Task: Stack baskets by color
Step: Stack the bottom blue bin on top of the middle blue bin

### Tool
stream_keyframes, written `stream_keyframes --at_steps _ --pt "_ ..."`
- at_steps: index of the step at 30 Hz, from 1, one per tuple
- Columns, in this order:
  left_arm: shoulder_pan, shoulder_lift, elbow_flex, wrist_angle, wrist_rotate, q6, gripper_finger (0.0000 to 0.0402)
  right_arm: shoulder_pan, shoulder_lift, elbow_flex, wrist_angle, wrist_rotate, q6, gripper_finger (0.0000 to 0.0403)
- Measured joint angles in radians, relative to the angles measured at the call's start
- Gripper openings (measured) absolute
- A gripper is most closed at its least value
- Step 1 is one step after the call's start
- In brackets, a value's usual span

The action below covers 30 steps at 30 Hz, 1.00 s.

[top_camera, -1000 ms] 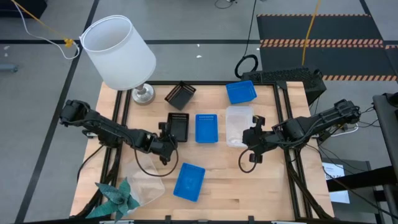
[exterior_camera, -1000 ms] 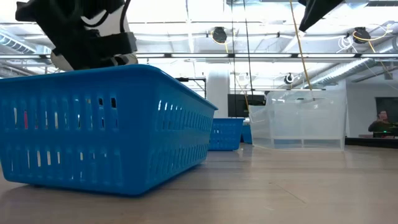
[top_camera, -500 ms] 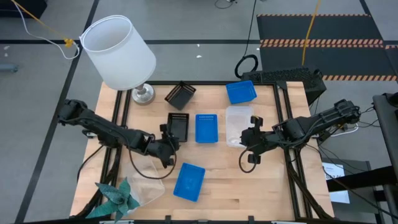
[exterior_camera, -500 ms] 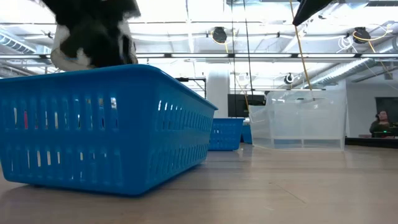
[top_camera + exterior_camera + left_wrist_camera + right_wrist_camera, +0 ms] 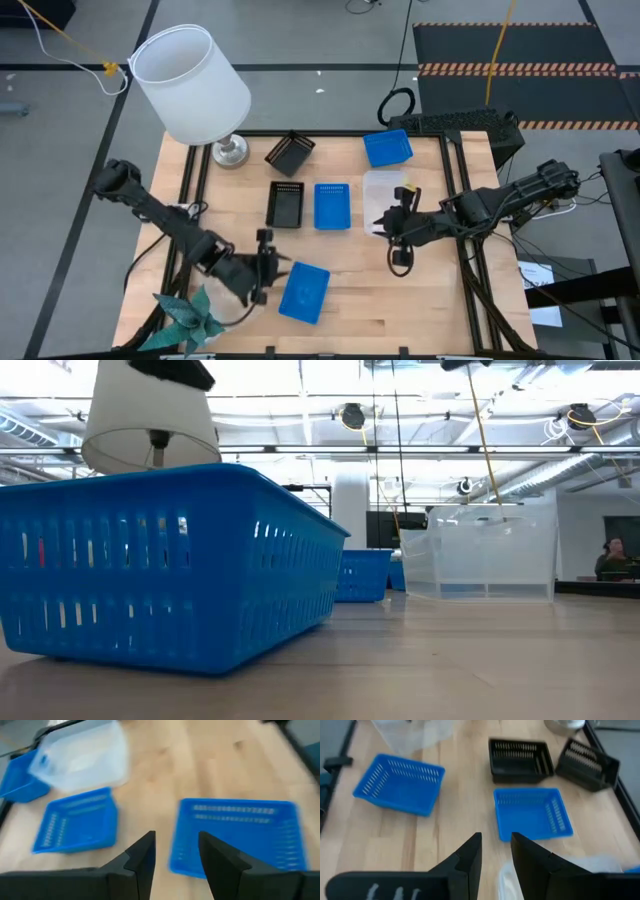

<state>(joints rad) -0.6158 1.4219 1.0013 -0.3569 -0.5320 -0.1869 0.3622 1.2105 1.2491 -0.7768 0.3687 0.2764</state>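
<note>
Three blue baskets rest flat on the table: one near the front [image 5: 304, 292] [image 5: 235, 835], one in the middle [image 5: 332, 205] [image 5: 532, 814], one at the far edge [image 5: 387, 147]. A black basket [image 5: 286, 203] lies left of the middle blue one, and another black basket [image 5: 290, 152] lies tipped behind it. A clear basket [image 5: 385, 188] [image 5: 490, 555] stands on the right. My left gripper [image 5: 275, 272] [image 5: 176, 845] hovers open just left of the front blue basket. My right gripper [image 5: 392, 222] [image 5: 496, 845] hangs open above the clear basket's near end.
A white lamp [image 5: 190, 85] stands at the far left corner and a teal paper ornament [image 5: 185, 318] at the near left. Another clear basket [image 5: 415, 735] lies near the left arm. Bare wood lies at the near right. A person [image 5: 612, 555] shows far behind.
My left gripper has left the black basket's side, risen and swung toward the table's near edge, and now faces the front blue basket. The black basket stays where it was. My right gripper has tipped upward a little over the clear basket.
</note>
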Motion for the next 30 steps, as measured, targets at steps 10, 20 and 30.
stream_keyframes --at_steps 10,20,30 --pt "-0.122 0.162 0.113 0.071 0.048 -0.029 0.0152 -0.002 0.066 0.000 0.063 -0.001 -0.054 0.0100" --pt "-0.130 0.401 0.293 -0.010 0.190 -0.126 0.0157 -0.002 0.101 0.000 0.062 -0.007 -0.065 0.0100" --pt "-0.127 0.489 0.318 -0.136 0.209 -0.239 0.0229 0.003 0.101 0.000 0.059 -0.008 -0.065 0.0100"
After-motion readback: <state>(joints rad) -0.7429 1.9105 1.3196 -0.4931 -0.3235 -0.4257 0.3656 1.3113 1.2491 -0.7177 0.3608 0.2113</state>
